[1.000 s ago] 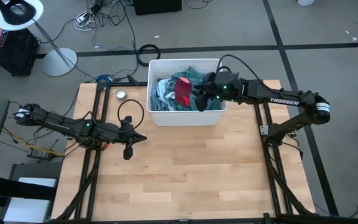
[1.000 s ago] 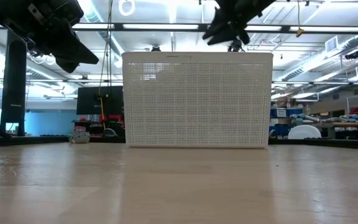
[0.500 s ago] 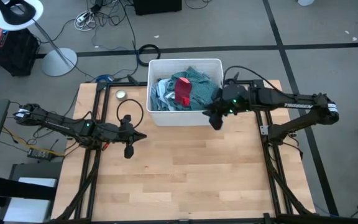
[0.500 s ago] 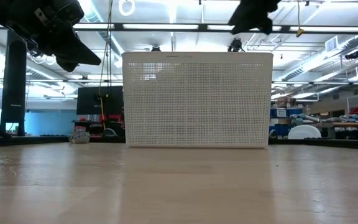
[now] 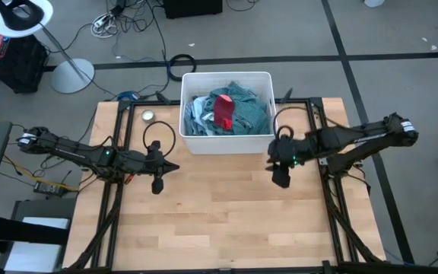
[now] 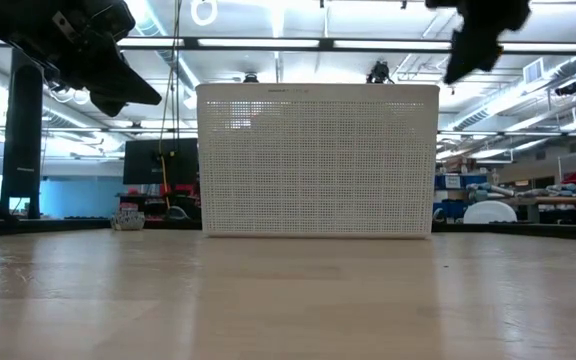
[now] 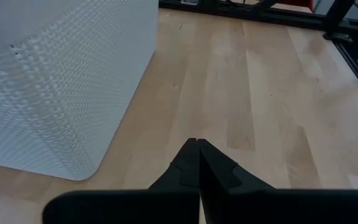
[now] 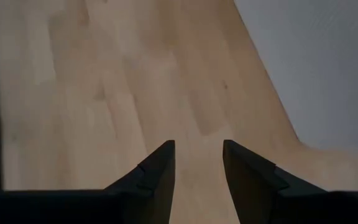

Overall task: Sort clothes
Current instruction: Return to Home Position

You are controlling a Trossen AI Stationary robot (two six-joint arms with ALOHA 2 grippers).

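All clothes [image 5: 242,114] you see lie heaped in the white bin [image 5: 226,143] at the table's [image 5: 219,221] far edge | red sock [image 5: 223,111] on top, long axis running near wall to far wall | right gripper [image 5: 281,180] over bare wood off the bin's near right corner, fingers parted, empty | left gripper [image 5: 157,187] well left, fingertips pressed together, empty.

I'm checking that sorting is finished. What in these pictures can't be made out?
How many clothes lie in the bin: high view, the red sock and top layer cover the rest.
Anything inside the bin: low view, its front wall blocks it; both wrist views show only outer wall.
A small round thing on the table beside the bin: high view, too small to identify.
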